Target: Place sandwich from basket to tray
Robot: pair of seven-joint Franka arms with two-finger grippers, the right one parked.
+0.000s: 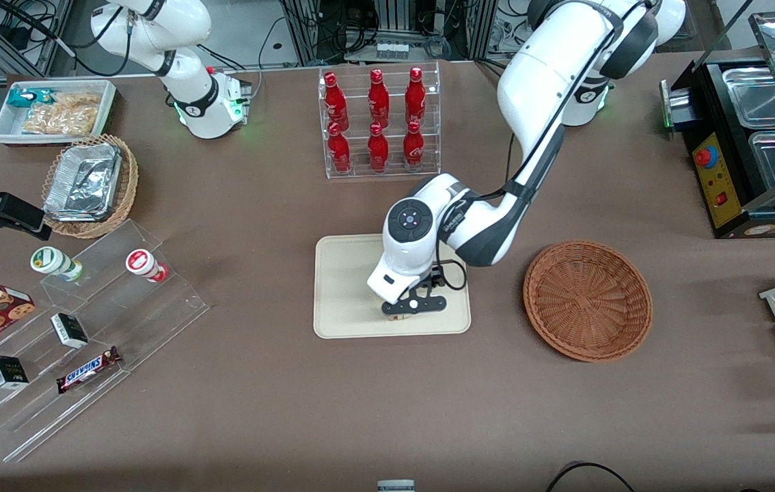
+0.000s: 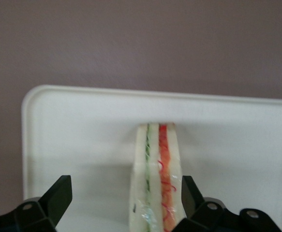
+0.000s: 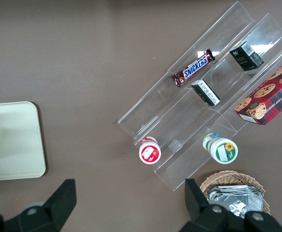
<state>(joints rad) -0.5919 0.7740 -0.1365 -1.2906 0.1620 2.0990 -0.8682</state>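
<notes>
The sandwich [image 2: 156, 179] stands on edge on the cream tray [image 2: 73, 135], its green and red filling lines facing the wrist camera. My left gripper [image 2: 125, 187] is open above it: one finger [image 2: 58, 195] stands well clear of the bread, the other [image 2: 189, 193] is above the red-filling side. In the front view the gripper [image 1: 413, 306] is low over the part of the tray [image 1: 346, 287] nearest the camera and hides the sandwich. The reddish-brown basket [image 1: 587, 301] beside the tray is empty.
A clear rack of red bottles [image 1: 378, 119] stands farther from the camera than the tray. Clear stepped shelves with snacks [image 1: 80, 328], a tan basket of foil containers [image 1: 90, 184] and a white bin [image 1: 52, 113] lie toward the parked arm's end. A black warmer [image 1: 750, 150] stands at the working arm's end.
</notes>
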